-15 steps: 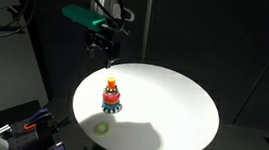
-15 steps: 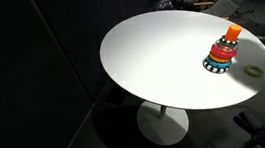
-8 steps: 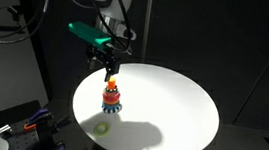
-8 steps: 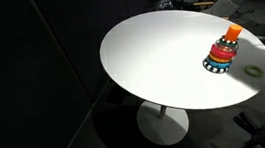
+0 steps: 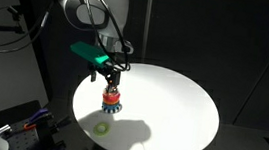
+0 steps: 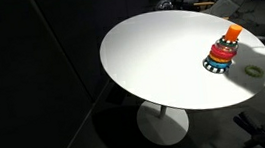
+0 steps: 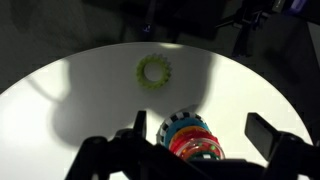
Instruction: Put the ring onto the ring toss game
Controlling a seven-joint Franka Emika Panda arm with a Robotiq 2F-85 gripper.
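The ring toss game (image 5: 112, 102) is a small cone of coloured rings with a blue base, standing on the round white table (image 5: 172, 104). It also shows in the other exterior view (image 6: 224, 52) and in the wrist view (image 7: 188, 140). The yellow-green ring (image 5: 101, 128) lies flat on the table, apart from the stack and near the table edge (image 6: 256, 71); in the wrist view (image 7: 155, 70) it lies beyond the stack. My gripper (image 5: 112, 80) hangs just above the stack, open and empty, its fingers on either side of the stack (image 7: 200, 130).
The table's curved edge (image 7: 40, 85) is close to the ring. Dark equipment with blue and orange parts (image 5: 29, 124) stands on the floor beside the table. The surroundings are dark. The table pedestal (image 6: 163, 121) shows below.
My gripper has come down from higher above the stack to just over it. Ring and stack have not moved.
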